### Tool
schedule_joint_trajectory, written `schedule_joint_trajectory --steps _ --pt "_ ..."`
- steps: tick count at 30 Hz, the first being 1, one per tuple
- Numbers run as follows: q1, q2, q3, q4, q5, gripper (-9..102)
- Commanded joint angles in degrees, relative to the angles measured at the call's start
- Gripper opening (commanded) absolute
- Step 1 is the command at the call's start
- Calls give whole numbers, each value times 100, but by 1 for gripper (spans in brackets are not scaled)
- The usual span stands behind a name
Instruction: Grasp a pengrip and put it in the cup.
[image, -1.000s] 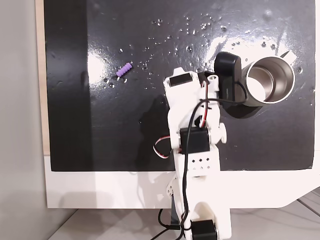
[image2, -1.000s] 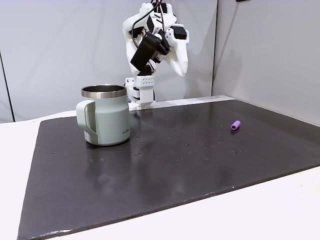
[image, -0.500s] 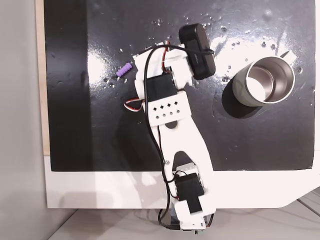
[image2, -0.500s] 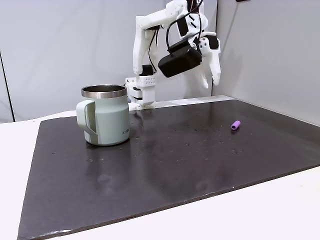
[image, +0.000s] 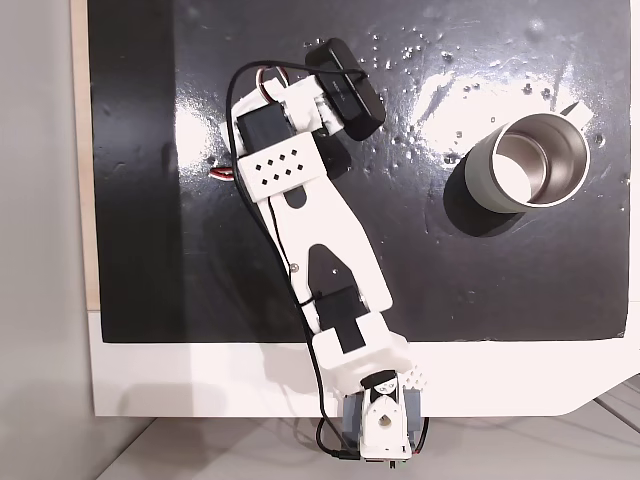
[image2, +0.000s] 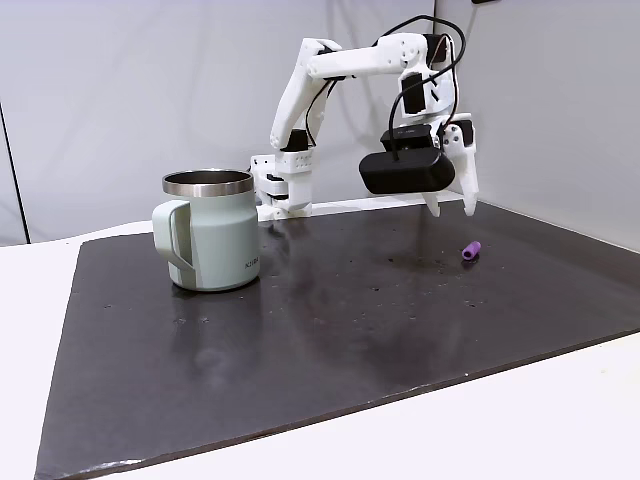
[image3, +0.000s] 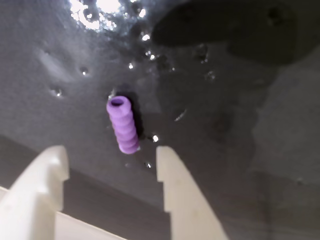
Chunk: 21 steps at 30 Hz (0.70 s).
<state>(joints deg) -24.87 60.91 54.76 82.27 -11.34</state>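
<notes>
The pengrip (image3: 123, 125) is a small light-purple ribbed cylinder lying on the black mat; in the wrist view it sits just ahead of the gap between my two white fingers. My gripper (image3: 110, 152) is open and holds nothing. In the side-on fixed view the gripper (image2: 452, 205) hangs a little above the mat, just behind and left of the pengrip (image2: 471, 250). In the top-down fixed view my arm covers the pengrip. The cup (image: 528, 160) stands upright at the mat's right; in the side-on view the cup (image2: 212, 243) is far left, handle toward the camera.
The black mat (image: 150, 250) is glossy with scattered droplets and lies on a white table (image: 200, 380). My arm's base (image: 375, 425) sits at the table's near edge. Grey wall panels (image2: 540, 100) stand behind the mat.
My arm has swung away from beside the cup, stretched out across the mat and lowered, so the open gripper now hovers at the pengrip. Pengrip and cup have not moved.
</notes>
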Motion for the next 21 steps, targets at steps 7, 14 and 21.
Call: schedule_joint_trajectory --steps 7,14,21 --pt "-79 -1011 -1459 220 -132 17" --pt "-237 -1828 -2197 404 -220 17" --pt "-510 -2426 -2856 492 -343 17"
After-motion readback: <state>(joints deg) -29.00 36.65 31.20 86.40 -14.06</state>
